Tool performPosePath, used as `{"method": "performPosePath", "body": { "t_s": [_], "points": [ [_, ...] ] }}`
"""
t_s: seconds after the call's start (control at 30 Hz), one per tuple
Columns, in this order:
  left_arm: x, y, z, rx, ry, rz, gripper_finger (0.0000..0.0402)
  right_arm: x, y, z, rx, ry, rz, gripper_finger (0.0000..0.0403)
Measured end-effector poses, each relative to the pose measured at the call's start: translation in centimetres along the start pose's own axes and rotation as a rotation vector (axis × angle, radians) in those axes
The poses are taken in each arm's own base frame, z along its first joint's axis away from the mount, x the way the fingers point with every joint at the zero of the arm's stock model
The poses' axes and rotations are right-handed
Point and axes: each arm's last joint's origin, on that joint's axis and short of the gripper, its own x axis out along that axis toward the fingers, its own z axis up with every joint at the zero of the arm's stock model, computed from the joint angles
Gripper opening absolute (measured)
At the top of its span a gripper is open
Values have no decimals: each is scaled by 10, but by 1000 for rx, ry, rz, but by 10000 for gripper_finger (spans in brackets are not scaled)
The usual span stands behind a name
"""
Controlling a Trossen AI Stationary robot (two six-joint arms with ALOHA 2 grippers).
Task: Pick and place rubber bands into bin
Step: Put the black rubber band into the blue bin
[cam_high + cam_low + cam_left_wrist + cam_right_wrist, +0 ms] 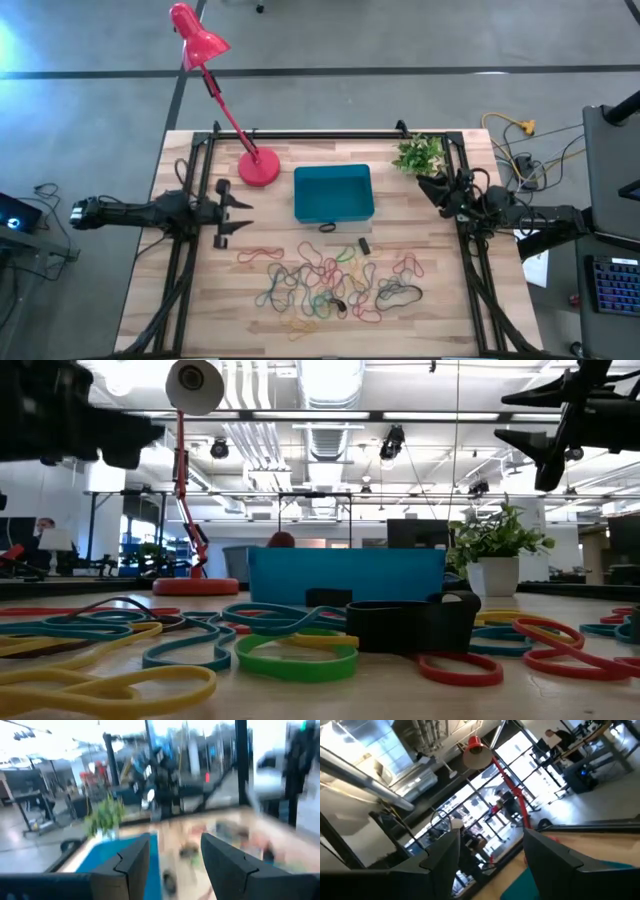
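Note:
Many coloured rubber bands [330, 280] lie loose on the wooden table, on its near half; the low view shows the rubber bands [300, 655] flat on the wood. The teal bin [333, 193] stands beyond them at the table's middle, and the bin [347, 575] is upright in the low view. My left gripper [238, 213] hovers open at the table's left side, left of the bin, with the bin [107, 857] ahead of its fingers. My right gripper [432, 187] hangs open at the right side, near the plant, pointing toward the bin [530, 887].
A red desk lamp stands on its round base [259, 168] just left of the bin, its arm leaning toward the far left. A small potted plant [419, 153] sits at the far right corner. A small black block [364, 245] lies among the bands. Black frame rails run along both sides.

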Motion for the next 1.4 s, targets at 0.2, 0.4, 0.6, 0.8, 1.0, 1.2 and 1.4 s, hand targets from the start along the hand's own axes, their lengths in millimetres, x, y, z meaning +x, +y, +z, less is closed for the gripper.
{"method": "performPosePath", "body": {
  "t_s": [0.2, 0.4, 0.6, 0.8, 1.0, 1.2, 1.4],
  "points": [
    [-3, 3, 25, -247, -266, 3, 162, 0, 0, -3, 13, 51, 27, 206],
    [-13, 7, 48, -317, -523, -14, 162, 0, -1, -7, 90, 124, 43, 206],
    [-24, 9, 63, -517, -725, -105, 162, 0, 1, -11, 74, 233, 146, 206],
    [-30, 9, 69, -519, -798, -142, 162, 0, 1, -13, 33, 263, 165, 206],
    [-28, 10, 69, -539, -792, -99, 162, 0, 1, -13, 54, 266, 160, 206],
    [-20, 10, 65, -542, -731, -84, 162, 0, 2, -13, 52, 285, 184, 206],
    [-15, 13, 61, -544, -701, 66, 162, 2, 1, -11, 93, 214, 116, 206]
  ]
}}
